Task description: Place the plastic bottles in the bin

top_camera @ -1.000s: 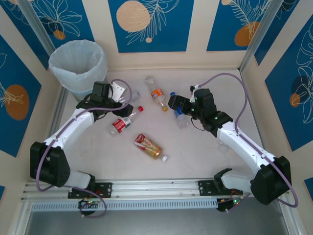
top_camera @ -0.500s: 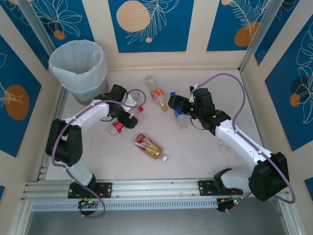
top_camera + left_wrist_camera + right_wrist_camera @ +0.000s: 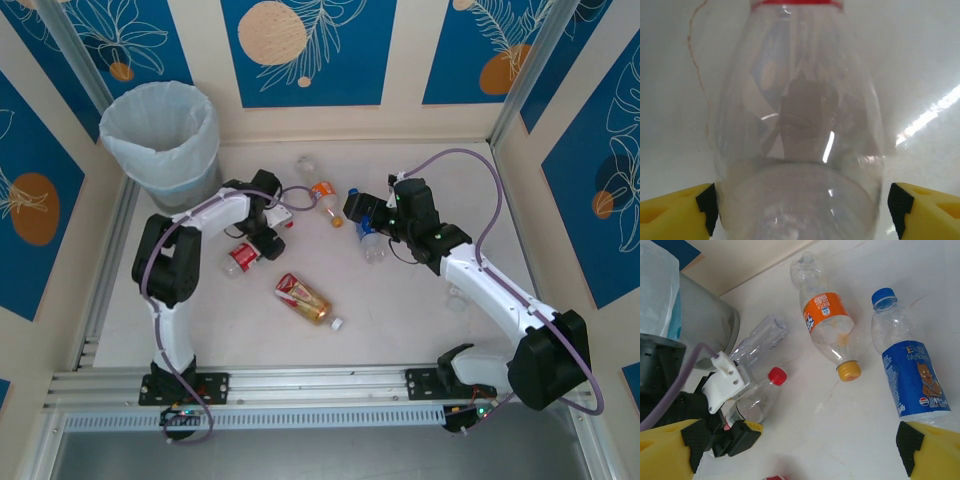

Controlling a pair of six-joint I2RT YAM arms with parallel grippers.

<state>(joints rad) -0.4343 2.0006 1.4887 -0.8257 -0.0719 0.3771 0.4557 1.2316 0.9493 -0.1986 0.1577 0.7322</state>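
A white table is boxed in by cream and blue walls, with the bin set in the far left corner and open surface left toward the near edge. The left gripper is spread around a red-capped bottle mid-table, though whether it is pinched cannot be told. The right gripper is held wide apart, gripping nothing, with a blue-labelled bottle lying just beside one finger.

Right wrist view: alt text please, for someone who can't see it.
Two plastic bottles lie on the white table ahead of the open right gripper: an orange-labelled bottle and, right of it, a blue-labelled bottle. Far left, the left gripper is at a red-capped bottle near the grey bin.
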